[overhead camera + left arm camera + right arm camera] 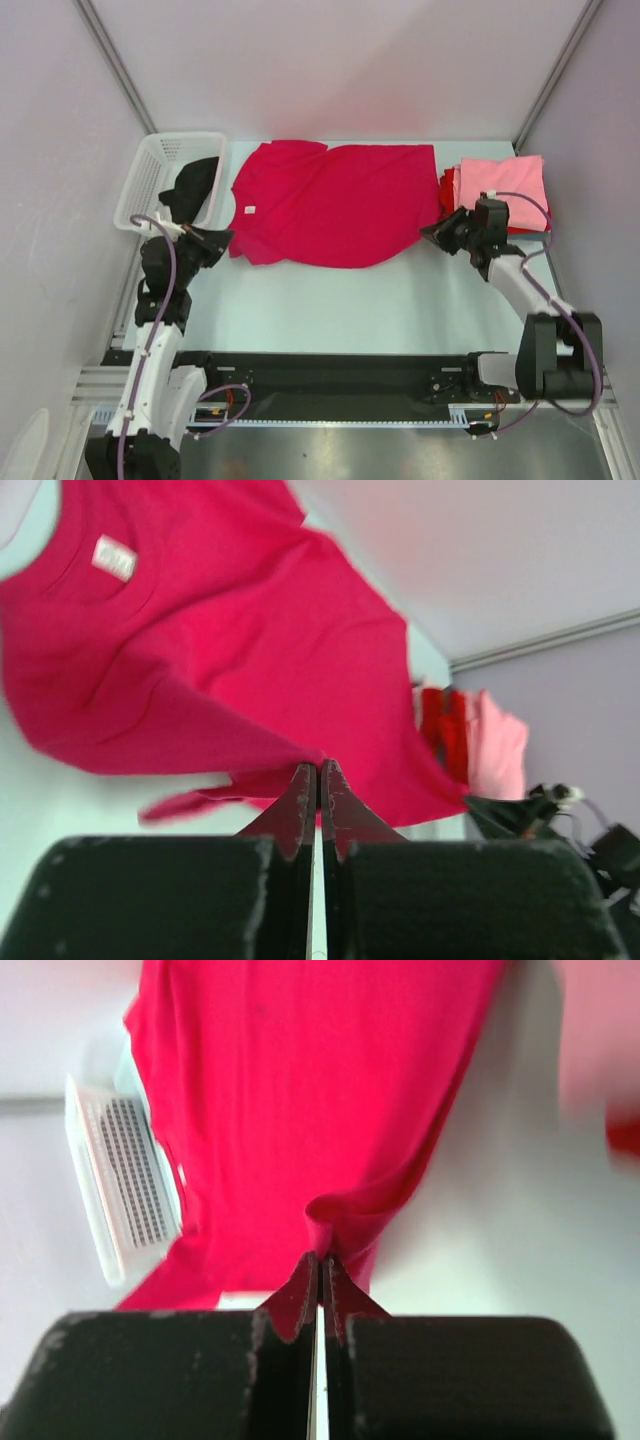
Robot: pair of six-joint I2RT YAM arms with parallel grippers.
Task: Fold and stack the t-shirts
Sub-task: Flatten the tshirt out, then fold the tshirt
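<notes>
The pale table [400, 310] is closed in by walls at the back and on both sides. Its far corners are taken: on the left by a white basket [140, 185] with a black t-shirt [195, 185] in it, and on the right by a stack in which a folded pink t-shirt [505, 180] lies on a folded red t-shirt [449, 188]. Between them, across the far half of the table, a crimson t-shirt [330, 205] is spread mostly flat. Its far edge lies near the back edge of the table, its left edge just beside the basket, and its right edge just beside the stack, though contact there cannot be told. A broad bare strip of table is left between the shirt's near edge and the arms' bases. The shirt's long axis runs left to right. The collar and its white label [249, 210] are turned to the left and the hem to the right. The left gripper [226, 240] is seen at the near-left corner of the shirt, its jaws pressed together on a fold of crimson cloth. The right gripper [430, 232] is seen at the near-right corner, its jaws likewise closed on a puckered bunch of the hem.
</notes>
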